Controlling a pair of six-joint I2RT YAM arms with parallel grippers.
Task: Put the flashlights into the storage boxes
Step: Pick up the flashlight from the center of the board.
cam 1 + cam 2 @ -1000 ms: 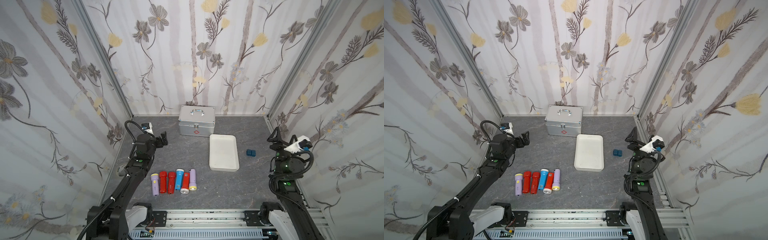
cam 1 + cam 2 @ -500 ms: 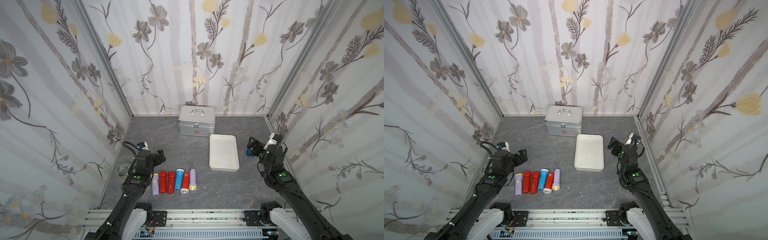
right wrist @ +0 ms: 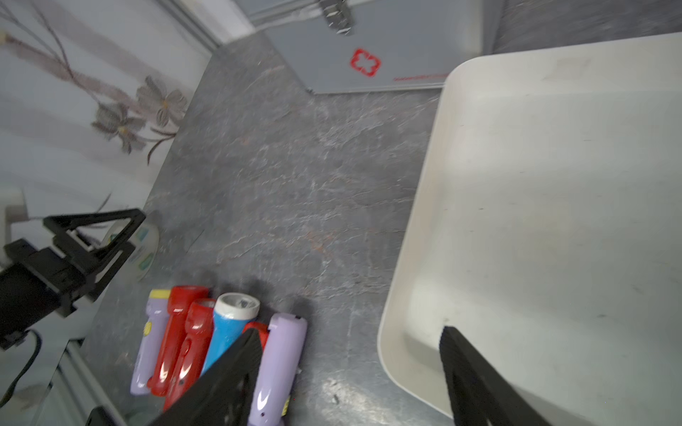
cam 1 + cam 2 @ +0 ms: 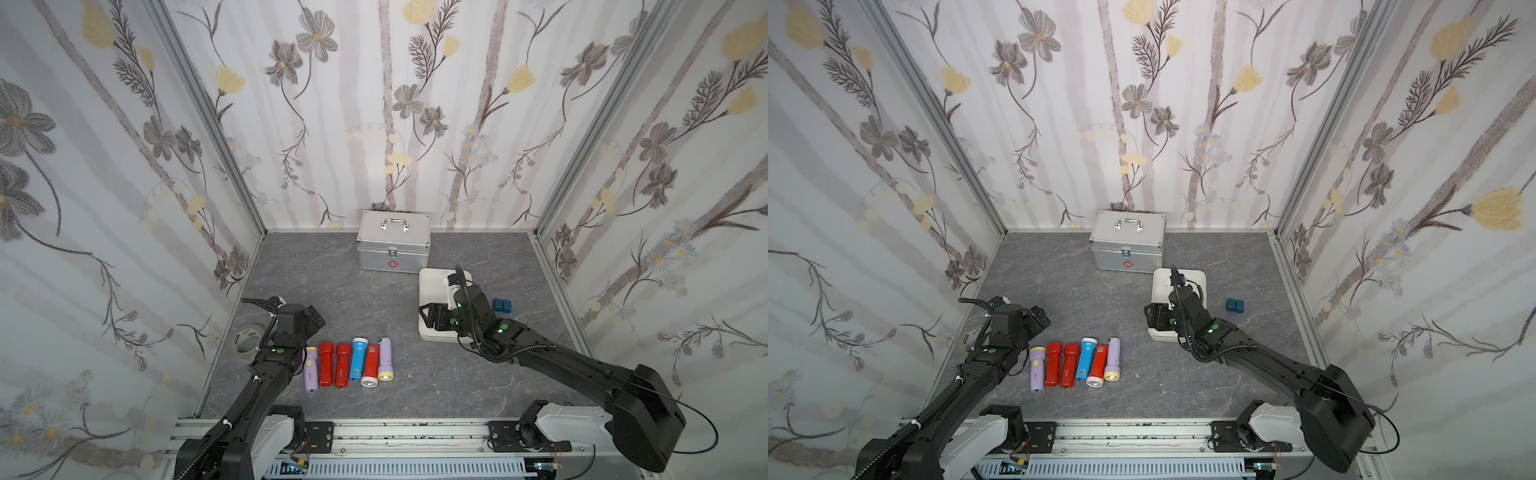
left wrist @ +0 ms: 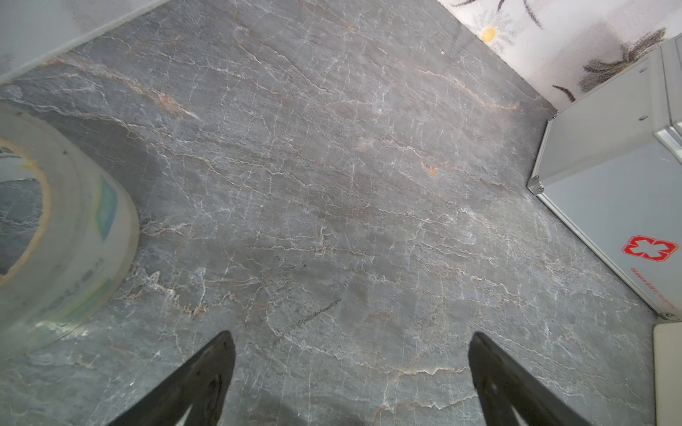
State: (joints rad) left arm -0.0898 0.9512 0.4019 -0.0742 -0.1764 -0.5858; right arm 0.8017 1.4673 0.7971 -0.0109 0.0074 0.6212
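Right wrist view: flashlights (image 3: 228, 324) lie near the right pincer (image 3: 350, 332), spread and empty.

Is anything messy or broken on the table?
Nothing is spilled or broken. The six flashlights lie side by side in a neat row, but two of them point the opposite way from the other four.

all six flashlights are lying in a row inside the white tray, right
Not quite. The six flashlights do lie in a row, but on the grey table, not inside the white tray; both top views show them well apart from it.
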